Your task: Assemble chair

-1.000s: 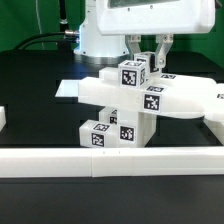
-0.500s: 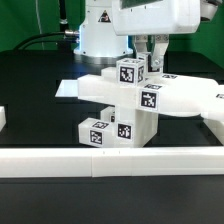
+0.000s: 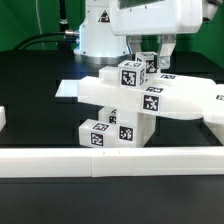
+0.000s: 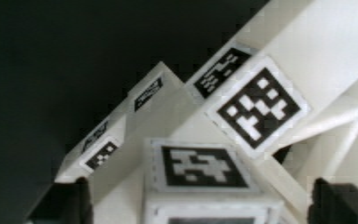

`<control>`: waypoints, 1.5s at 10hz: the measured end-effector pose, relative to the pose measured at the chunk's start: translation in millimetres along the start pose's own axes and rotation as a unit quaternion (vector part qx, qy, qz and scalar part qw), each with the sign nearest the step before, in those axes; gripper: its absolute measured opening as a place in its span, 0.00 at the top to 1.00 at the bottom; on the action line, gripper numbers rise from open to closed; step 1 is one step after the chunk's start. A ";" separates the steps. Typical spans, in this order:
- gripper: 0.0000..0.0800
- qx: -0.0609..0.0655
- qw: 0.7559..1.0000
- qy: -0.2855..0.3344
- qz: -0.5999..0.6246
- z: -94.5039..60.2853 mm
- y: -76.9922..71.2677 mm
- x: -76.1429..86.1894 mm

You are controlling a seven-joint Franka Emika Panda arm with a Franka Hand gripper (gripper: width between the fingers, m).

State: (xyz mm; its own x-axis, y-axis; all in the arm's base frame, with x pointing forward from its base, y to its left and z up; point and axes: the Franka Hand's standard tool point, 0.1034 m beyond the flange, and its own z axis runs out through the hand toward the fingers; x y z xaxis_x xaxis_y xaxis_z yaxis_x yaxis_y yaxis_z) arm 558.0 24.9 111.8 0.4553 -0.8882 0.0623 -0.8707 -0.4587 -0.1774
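Nearest us a long plain white border rail (image 3: pixel 110 160) crosses the front of the black table (image 3: pixel 35 85). Just behind it stands the chair (image 3: pixel 125 105), a partly joined stack of chunky glossy white parts: tagged blocks low down, a flat panel across them reaching toward the exterior view's right, a tagged block on top. We judge these parts stiff, light and slippery, best pinched across the flat opposite faces of a block. The gripper (image 3: pixel 150 58) hangs over that top block, fingers spread wide either side, gripping nothing. Farther back, the white robot base (image 3: pixel 100 35) and dark cables fill the room.
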 end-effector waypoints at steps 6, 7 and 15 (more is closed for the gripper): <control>0.19 -0.007 0.973 0.000 -0.232 0.0 -2.0 -0.6; 0.19 -0.007 0.961 0.000 -0.278 -1.1 -5.1 0.1; 0.19 -0.056 0.945 -0.109 -0.302 -2.3 3.5 2.0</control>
State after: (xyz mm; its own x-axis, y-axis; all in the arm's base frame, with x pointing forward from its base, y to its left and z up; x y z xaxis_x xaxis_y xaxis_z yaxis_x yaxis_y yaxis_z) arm 555.4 21.4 113.6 0.8924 -0.4425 -0.0881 -0.4486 -0.8912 -0.0681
